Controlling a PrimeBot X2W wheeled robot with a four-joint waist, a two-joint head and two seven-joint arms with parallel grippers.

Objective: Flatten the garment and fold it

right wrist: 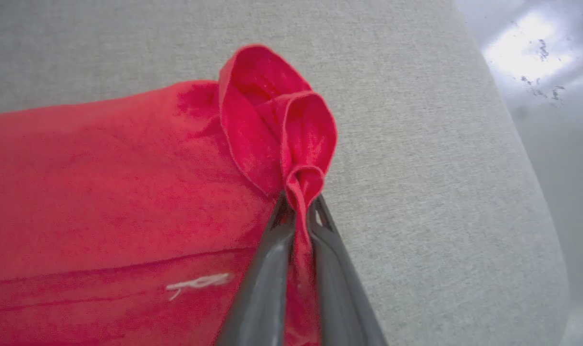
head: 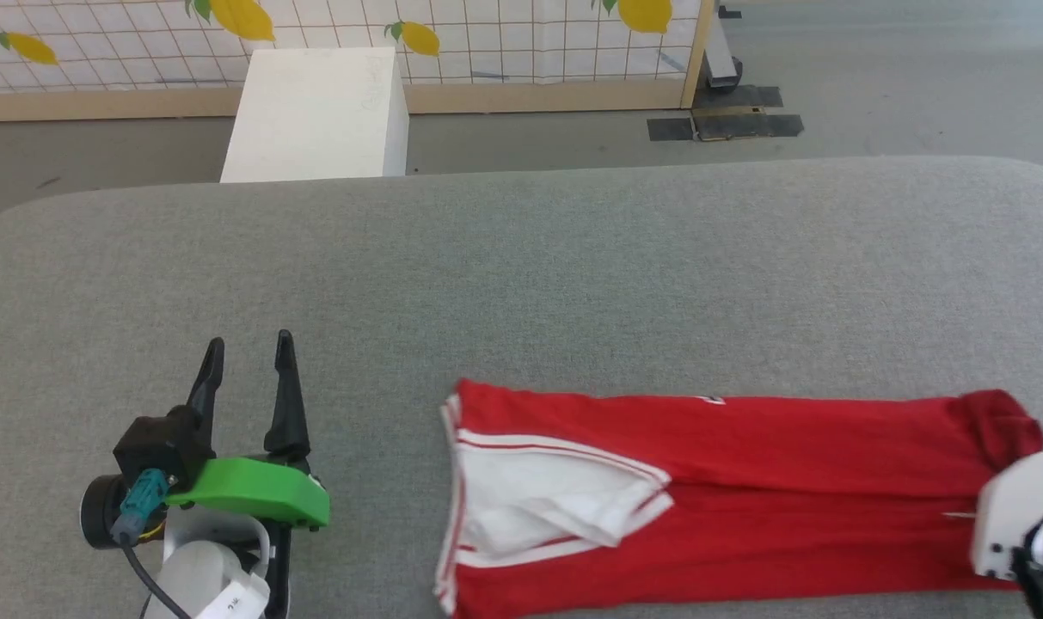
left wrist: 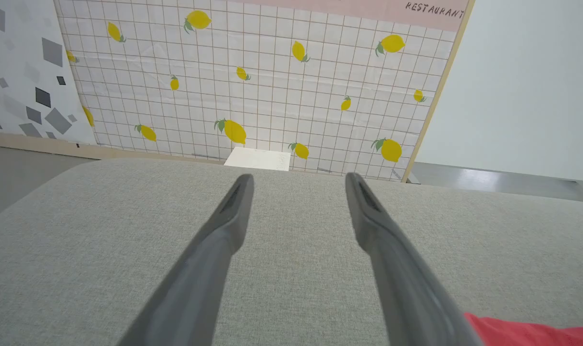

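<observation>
The garment (head: 745, 507), a red T-shirt with white striped sleeves, lies folded into a long band across the near right of the grey padded table (head: 521, 275). Its white sleeve (head: 547, 503) is folded on top at the left end. My right gripper (right wrist: 298, 206) is shut on a bunched corner of the red hem at the band's right end, lifting it slightly; in the head view its white wrist (head: 1015, 524) covers that end. A small white mark (right wrist: 197, 282) shows near the hem. My left gripper (head: 248, 361) stands open over bare table, left of the shirt; a red edge (left wrist: 531, 331) shows beside it.
A white box (head: 319, 112) stands on the floor beyond the table's far edge, before a lemon-patterned panel (head: 487, 39). The table's rounded right edge (right wrist: 527, 158) runs close to my right gripper, with shiny floor past it.
</observation>
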